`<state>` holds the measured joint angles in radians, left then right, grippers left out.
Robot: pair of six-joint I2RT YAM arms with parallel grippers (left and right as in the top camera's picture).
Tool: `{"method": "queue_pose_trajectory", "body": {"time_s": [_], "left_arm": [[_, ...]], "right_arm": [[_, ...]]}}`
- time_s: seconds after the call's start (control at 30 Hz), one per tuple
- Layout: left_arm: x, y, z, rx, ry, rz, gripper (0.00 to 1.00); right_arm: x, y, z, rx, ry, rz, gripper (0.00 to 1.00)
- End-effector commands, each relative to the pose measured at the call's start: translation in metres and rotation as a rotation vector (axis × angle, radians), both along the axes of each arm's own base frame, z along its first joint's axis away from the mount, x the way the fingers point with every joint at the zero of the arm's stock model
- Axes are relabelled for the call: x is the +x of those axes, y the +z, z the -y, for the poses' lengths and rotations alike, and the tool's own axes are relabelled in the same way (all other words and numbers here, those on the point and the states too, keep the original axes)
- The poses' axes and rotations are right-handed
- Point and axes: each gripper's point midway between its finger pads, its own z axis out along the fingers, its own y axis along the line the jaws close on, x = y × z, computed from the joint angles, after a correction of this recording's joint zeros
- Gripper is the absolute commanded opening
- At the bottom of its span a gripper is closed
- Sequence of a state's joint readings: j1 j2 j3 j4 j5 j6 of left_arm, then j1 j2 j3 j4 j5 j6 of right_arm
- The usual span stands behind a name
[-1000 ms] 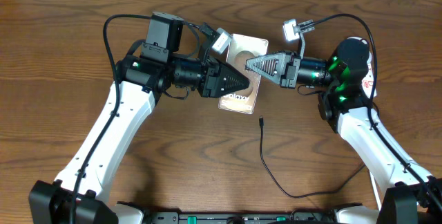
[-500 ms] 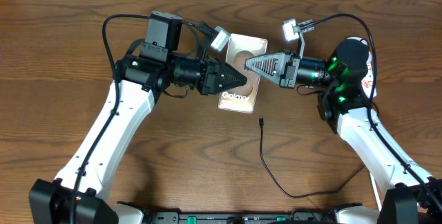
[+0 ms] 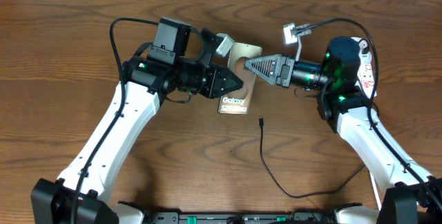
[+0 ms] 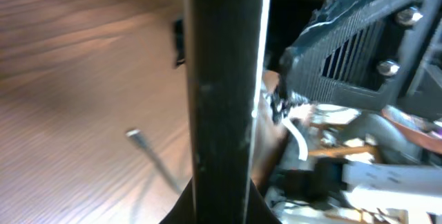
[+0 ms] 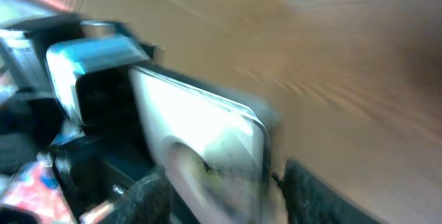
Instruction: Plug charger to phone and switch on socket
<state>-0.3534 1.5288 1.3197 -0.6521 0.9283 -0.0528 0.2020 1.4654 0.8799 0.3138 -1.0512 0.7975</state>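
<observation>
1. Brown wood-grain surface (image 3: 62,51); a pale strip runs along the far edge in the overhead view.
2. Hard to read: the socket (image 3: 369,73) sits almost wholly under the right arm (image 3: 366,137), and only a white sliver with red marks shows at the right. In the left wrist view a dark upright bar blocks the middle. The right wrist view is smeared.
3. The phone (image 3: 235,103) sits mid-surface between the two grippers, long axis running far to near, "Galaxy" text at its near end. Cannot tell whether that end rests on the wood.
4. Left gripper (image 3: 242,82): jaws closed on the phone's left long edge.
5. Right gripper (image 3: 250,63): tip over the phone's far right part. In the wrist view the jaws stand parted, with the pale phone face (image 5: 207,148) between them. Blur hides any contact.
6. The charger (image 3: 261,121) has its tip lying on the wood just near of the phone, apart from it. The cable curls toward the near edge, then right.
7. The left arm (image 3: 114,131) and the right arm reach in from the near corners. The wrists are turned level and the grippers point at each other.
</observation>
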Motion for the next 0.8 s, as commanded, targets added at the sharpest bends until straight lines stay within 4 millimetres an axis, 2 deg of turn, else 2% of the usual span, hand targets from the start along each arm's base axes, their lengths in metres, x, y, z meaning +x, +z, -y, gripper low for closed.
{"method": "queue_pose_trajectory", "body": {"time_s": [0.0,0.07,0.1,0.2,0.37,0.43,0.57,0.77], "left_arm": [[0.017,-0.018,-0.017,0.149,0.112,0.029,0.07],[0.019,-0.032,-0.024,0.224,0.144,0.015,0.08],[0.020,-0.043,-0.028,0.277,0.160,0.003,0.07],[0.020,-0.067,-0.035,0.392,0.185,-0.026,0.08],[0.018,-0.111,-0.034,0.545,0.192,-0.087,0.07],[0.017,-0.129,-0.031,0.584,0.196,-0.127,0.07],[0.016,-0.152,-0.031,0.643,0.238,-0.188,0.07],[0.021,-0.168,-0.042,0.752,0.334,-0.191,0.07]], "right_arm": [[0.016,-0.026,0.011,-0.146,-0.100,0.074,0.51],[0.016,-0.044,0.017,-0.217,-0.126,0.050,0.53],[0.017,-0.062,0.025,-0.288,-0.159,0.014,0.54],[0.013,-0.094,0.042,-0.423,-0.220,-0.073,0.53],[-0.003,-0.142,0.078,-0.661,-0.310,-0.225,0.53],[-0.012,-0.154,0.088,-0.736,-0.318,-0.269,0.53],[-0.030,-0.167,0.098,-0.819,-0.290,-0.321,0.53],[-0.048,-0.176,0.096,-0.873,-0.241,-0.360,0.53]]}}
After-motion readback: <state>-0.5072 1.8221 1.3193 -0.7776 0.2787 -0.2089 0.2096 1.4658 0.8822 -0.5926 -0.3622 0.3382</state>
